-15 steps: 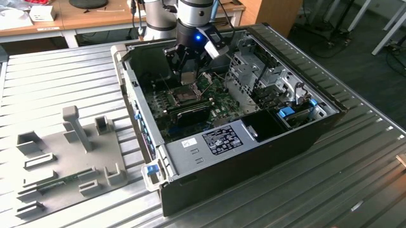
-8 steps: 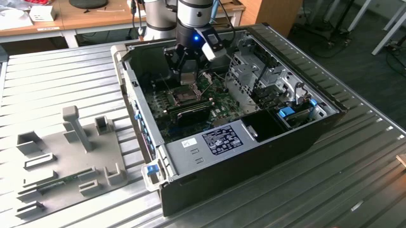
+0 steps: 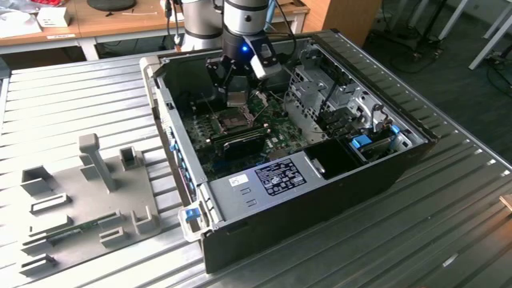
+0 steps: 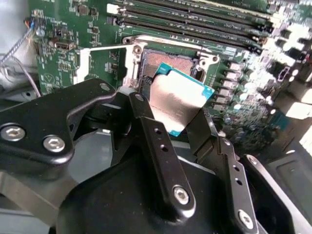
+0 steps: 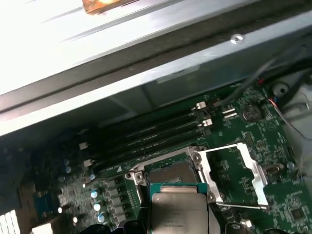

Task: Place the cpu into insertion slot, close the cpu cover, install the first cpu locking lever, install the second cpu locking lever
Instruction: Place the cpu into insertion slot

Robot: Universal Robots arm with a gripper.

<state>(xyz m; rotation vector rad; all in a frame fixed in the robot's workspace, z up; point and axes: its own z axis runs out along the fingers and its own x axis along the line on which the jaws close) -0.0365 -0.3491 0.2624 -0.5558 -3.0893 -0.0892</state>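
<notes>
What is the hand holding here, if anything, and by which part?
The hand holds the cpu, pinched by two opposite edges between its fingers, over the open insertion slot.

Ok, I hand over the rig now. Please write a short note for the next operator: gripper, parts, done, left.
Gripper: shut on the small flat square cpu with silvery metal top, held over the slot.
Insertion slot, the dark-centred square socket with metal rim on the green board: empty.
Cpu cover, the thin silvery square metal frame: flipped open beside the slot.
Done: cpu gripped and at the slot.
Left: cpu not seated, cover not closed, nothing locked down.
</notes>
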